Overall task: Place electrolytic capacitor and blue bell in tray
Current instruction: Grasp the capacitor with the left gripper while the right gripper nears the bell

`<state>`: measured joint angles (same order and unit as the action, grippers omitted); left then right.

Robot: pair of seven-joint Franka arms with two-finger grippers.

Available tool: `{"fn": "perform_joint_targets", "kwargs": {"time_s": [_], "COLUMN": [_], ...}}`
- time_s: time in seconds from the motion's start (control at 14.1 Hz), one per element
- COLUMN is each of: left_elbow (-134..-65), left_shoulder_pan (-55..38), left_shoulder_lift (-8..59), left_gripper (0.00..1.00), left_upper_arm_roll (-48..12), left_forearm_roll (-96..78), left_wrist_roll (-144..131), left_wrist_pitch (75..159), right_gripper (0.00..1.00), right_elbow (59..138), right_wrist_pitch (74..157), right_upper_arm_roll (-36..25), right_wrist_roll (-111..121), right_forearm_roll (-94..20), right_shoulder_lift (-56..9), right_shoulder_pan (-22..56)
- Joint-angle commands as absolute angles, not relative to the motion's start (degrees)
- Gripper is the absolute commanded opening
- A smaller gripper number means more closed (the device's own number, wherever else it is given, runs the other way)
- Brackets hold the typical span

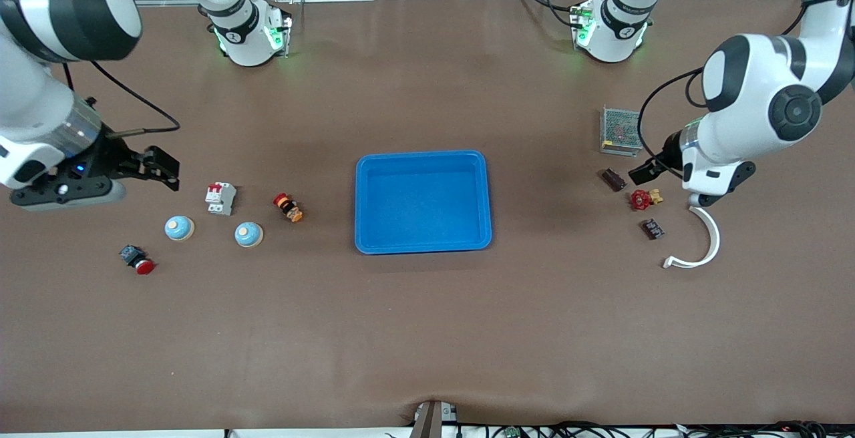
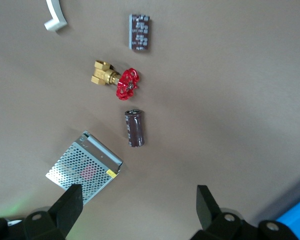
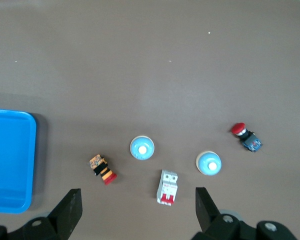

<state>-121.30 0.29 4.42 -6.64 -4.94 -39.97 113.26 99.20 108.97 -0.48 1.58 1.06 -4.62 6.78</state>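
Two arms are seen above a brown desk (image 1: 427, 331), with the tray (image 1: 423, 159) taken as the landmark at its middle; nothing lies in the tray. Toward the right arm's end from the tray, the right pincer (image 1: 160, 167) is held with its fingers spread apart and empty, over bare desk beside a white circuit breaker (image 1: 220, 197). Two blue bells (image 1: 179, 228) (image 1: 248, 234) are set on that same side of the tray, both near the breaker, together with a red push button (image 1: 137, 260) and a small orange and black part (image 1: 288, 207), the last lying closest to the tray. Toward the left arm's end from the tray, the left pincer (image 1: 644, 172) is held spread apart and empty, over the desk beside a dark electrolytic capacitor (image 1: 613, 179). A second dark capacitor (image 1: 652, 228), a red-handled brass valve (image 1: 644, 198), a metal-mesh box (image 1: 620, 131) and a white curved piece (image 1: 701, 241) are found on that side as well.
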Motion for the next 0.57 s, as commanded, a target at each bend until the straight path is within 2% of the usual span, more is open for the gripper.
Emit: {"fn": "perform_joint_targets", "kwargs": {"time_s": [0.0,0.35,0.5], "left_elbow": [-128.55,-140.17,-140.19], "left_shoulder_pan": [0.88,2.20,2.37], "left_shoulder_lift": [3.17,7.10,10.18], "left_gripper": [1.00,1.00,0.90], "left_upper_arm_roll": [-6.86,-6.86,-6.86], "left_forearm_roll": [-7.29,-7.47,-7.47], "left_wrist_roll": [-42.18,-45.78,-46.58], "left_wrist_pitch": [122.39,142.70,144.49], "right_gripper": [1.00,1.00,1.00], "right_elbow": [102.83,102.74,102.83], "right_wrist_pitch": [113.72,115.05,116.01], "right_upper_arm_roll": [-0.88,-0.88,-0.88], "right_wrist_roll": [1.84,2.72,2.81], "right_forearm_roll": [1.14,1.06,1.05], "right_shoulder_lift": [-5.79,-11.86,-14.23], "right_shoulder_pan": [6.51,5.54,5.54]}}
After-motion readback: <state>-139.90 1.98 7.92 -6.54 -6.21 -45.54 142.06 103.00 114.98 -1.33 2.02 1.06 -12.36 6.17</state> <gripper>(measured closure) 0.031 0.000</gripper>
